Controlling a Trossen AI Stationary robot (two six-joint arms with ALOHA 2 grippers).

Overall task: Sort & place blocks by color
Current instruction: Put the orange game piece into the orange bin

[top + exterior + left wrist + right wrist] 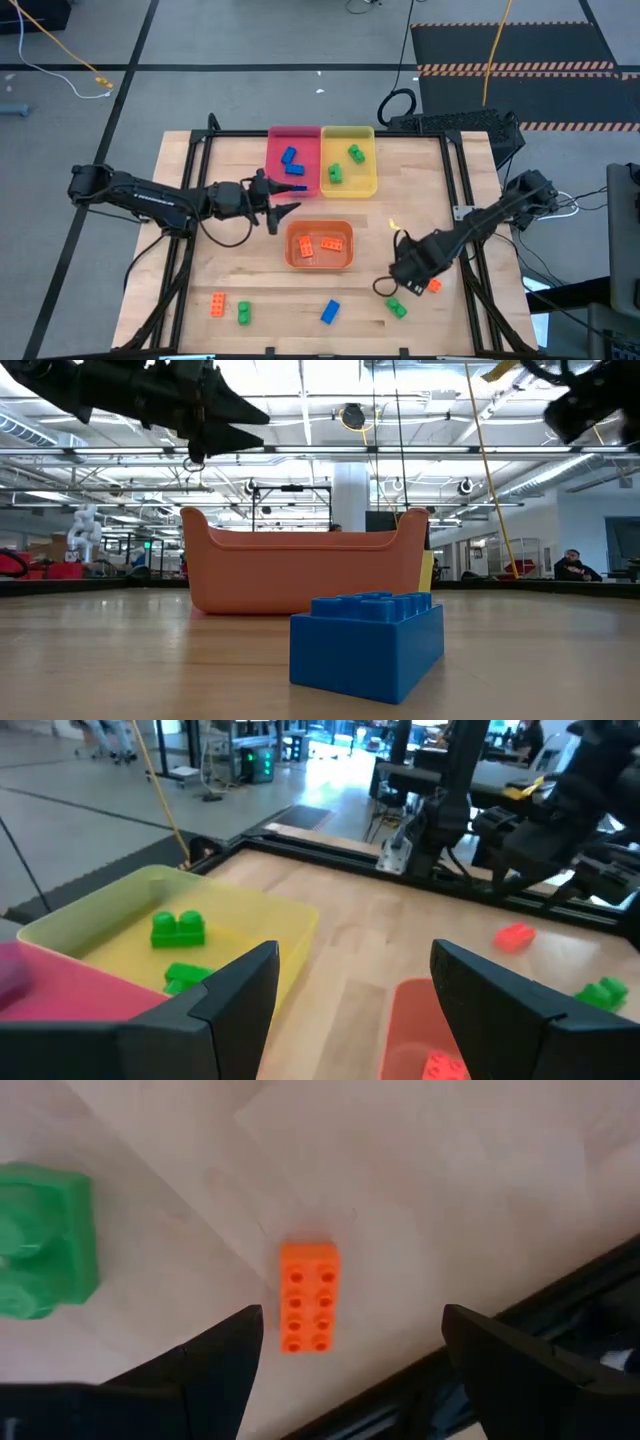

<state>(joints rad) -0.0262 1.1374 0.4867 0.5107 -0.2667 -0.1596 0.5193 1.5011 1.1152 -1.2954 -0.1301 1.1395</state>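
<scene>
— Near the table's right edge, what does the right gripper [420, 280] do?
— It hangs above an orange block [309, 1297], fingers spread, nothing held; a green block [42, 1240] lies just beside.
— And the left gripper [285, 199]?
— It is released too, between the pink tray [293, 160] and the orange tray [320, 245].
— Other blocks?
— Blue ones lie in pink, green in the yellow tray [348, 160]; a blue block [330, 312] lies loose at the front.

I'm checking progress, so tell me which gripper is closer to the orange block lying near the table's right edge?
The right. The right gripper hangs open directly above the orange block. The left gripper, also open, is across the table by the pink tray.
</scene>
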